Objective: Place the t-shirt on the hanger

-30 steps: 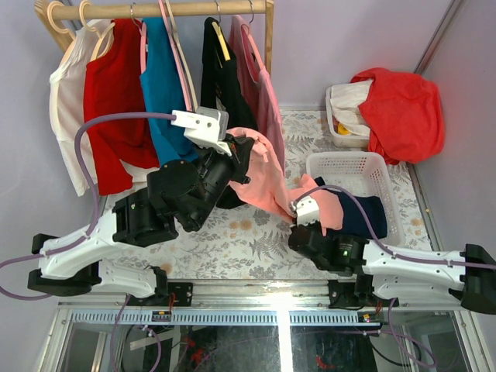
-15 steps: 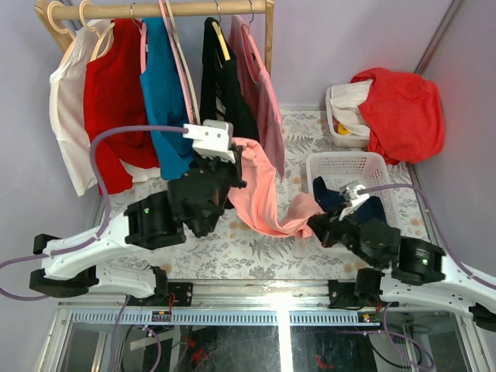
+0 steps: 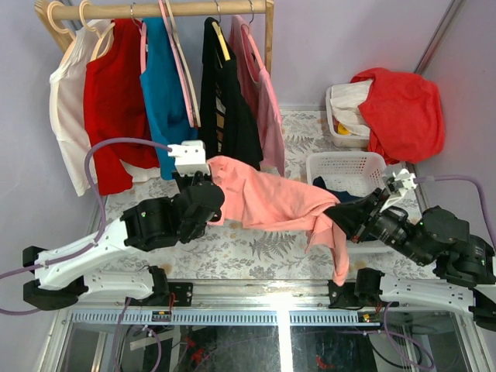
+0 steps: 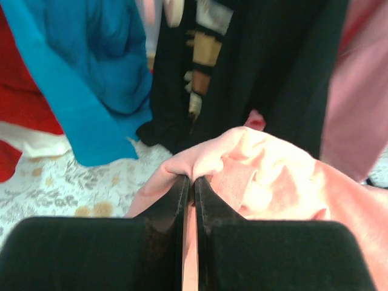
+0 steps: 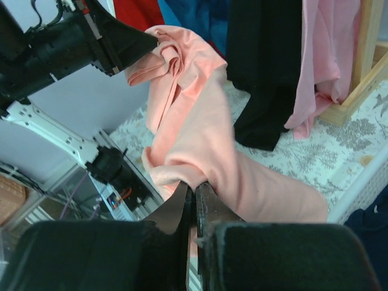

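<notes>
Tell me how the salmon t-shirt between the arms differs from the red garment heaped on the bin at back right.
The t-shirt is pale salmon; the red garment is bright red. The t-shirt hangs stretched in the air between the left gripper and right gripper, both shut on it; the red garment lies draped over a white bin, untouched. Both are soft, limp cloth.

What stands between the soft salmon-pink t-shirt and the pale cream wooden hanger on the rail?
In the top view, a hanging red shirt and blue top lie between the t-shirt and the hanger at the left end of the rail.
</notes>
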`<action>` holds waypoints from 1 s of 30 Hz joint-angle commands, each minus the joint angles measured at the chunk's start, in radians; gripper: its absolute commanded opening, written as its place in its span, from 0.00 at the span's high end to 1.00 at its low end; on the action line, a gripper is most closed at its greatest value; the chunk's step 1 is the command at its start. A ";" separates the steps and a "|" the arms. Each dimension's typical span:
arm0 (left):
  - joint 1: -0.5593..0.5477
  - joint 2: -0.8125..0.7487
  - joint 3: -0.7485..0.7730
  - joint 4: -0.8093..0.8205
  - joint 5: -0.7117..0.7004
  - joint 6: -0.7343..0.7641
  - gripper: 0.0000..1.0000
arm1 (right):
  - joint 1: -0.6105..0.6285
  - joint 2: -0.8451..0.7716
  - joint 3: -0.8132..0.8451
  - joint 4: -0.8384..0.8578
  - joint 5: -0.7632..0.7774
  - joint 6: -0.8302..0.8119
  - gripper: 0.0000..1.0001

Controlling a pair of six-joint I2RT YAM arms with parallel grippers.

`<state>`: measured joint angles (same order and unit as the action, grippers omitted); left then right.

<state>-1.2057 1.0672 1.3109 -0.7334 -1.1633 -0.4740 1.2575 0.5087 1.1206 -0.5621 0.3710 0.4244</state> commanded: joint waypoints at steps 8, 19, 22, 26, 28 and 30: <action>0.122 -0.092 -0.223 -0.206 0.120 -0.287 0.99 | 0.006 -0.013 0.008 -0.077 -0.137 0.022 1.00; 0.131 -0.185 -0.200 -0.123 0.231 -0.160 0.44 | 0.006 0.099 0.090 -0.048 -0.130 -0.018 1.00; 0.130 -0.249 -0.201 -0.044 0.351 -0.101 0.39 | 0.006 0.152 0.135 -0.039 -0.126 -0.040 1.00; 0.131 -0.317 -0.221 0.120 0.611 0.034 0.36 | 0.006 0.238 0.219 -0.048 -0.134 -0.087 1.00; 0.131 -0.329 -0.227 0.189 0.742 0.074 0.35 | 0.006 0.282 0.271 -0.065 -0.120 -0.113 1.00; 0.129 -0.331 -0.246 0.278 0.855 0.108 0.32 | 0.006 0.324 0.317 -0.073 -0.118 -0.134 1.00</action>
<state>-1.0790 0.7425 1.0878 -0.6994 -0.6174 -0.4973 1.2575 0.7776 1.3262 -0.6834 0.2447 0.3691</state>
